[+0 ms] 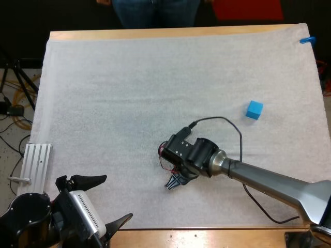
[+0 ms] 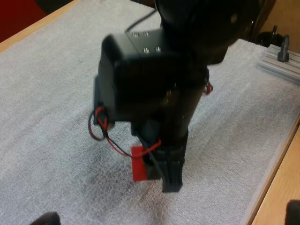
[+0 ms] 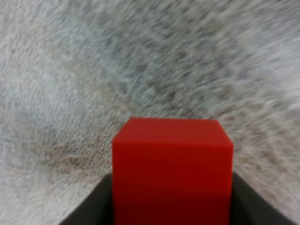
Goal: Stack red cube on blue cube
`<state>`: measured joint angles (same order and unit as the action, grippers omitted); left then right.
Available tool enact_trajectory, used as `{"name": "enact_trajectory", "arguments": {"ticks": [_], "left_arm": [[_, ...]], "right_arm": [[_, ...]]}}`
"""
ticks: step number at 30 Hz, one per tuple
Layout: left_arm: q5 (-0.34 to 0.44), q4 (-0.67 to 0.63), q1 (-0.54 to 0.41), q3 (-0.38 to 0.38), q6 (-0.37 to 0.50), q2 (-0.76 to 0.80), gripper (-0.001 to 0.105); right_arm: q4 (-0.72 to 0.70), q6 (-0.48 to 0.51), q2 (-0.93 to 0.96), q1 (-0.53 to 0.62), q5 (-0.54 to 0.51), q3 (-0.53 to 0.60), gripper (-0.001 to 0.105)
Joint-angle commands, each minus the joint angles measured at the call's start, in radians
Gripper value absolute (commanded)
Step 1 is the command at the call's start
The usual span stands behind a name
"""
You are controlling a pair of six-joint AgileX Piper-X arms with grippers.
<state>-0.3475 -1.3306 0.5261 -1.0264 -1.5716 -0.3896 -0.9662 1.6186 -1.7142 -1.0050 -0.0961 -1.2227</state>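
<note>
While R end effector [image 1: 173, 182] clamps red cube [image 3: 172, 173] | blue cube [image 1: 254, 109] well off | L end effector [image 1: 116, 197] spread

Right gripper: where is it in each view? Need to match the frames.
High view: right gripper low over the white mat, front middle, left of the blue cube.
Left wrist view: right gripper tips-down at the mat, red cube at its tips.
Right wrist view: its fingers press the red cube from both sides.
Shared landmark: white mat beneath it; red cube links the wrist views.
</note>
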Motion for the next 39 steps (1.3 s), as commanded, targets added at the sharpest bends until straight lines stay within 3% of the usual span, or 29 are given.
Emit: {"name": "enact_trajectory", "arguments": {"ticks": [1,8,18,28,39], "left_arm": [[-0.008,0.002,0.006,-0.004,0.007,-0.001,0.087],[-0.008,0.007,0.006,-0.004,0.007,-0.001,0.087],[-0.008,0.059,0.006,-0.004,0.005,-0.001,0.087],[-0.008,0.066,0.006,-0.004,0.0,-0.001,0.087],[-0.008,0.078,0.006,-0.004,-0.022,-0.001,0.087]], "right_arm": [[-0.028,0.017,0.027,0.009,-0.028,-0.025,0.015],[-0.061,0.023,0.095,0.089,-0.035,-0.07,0.015],[-0.151,0.058,0.129,0.332,-0.035,-0.114,0.015],[-0.131,0.1,0.114,0.578,-0.042,-0.141,0.015],[-0.103,0.13,0.01,0.712,-0.035,-0.148,0.015]]}}
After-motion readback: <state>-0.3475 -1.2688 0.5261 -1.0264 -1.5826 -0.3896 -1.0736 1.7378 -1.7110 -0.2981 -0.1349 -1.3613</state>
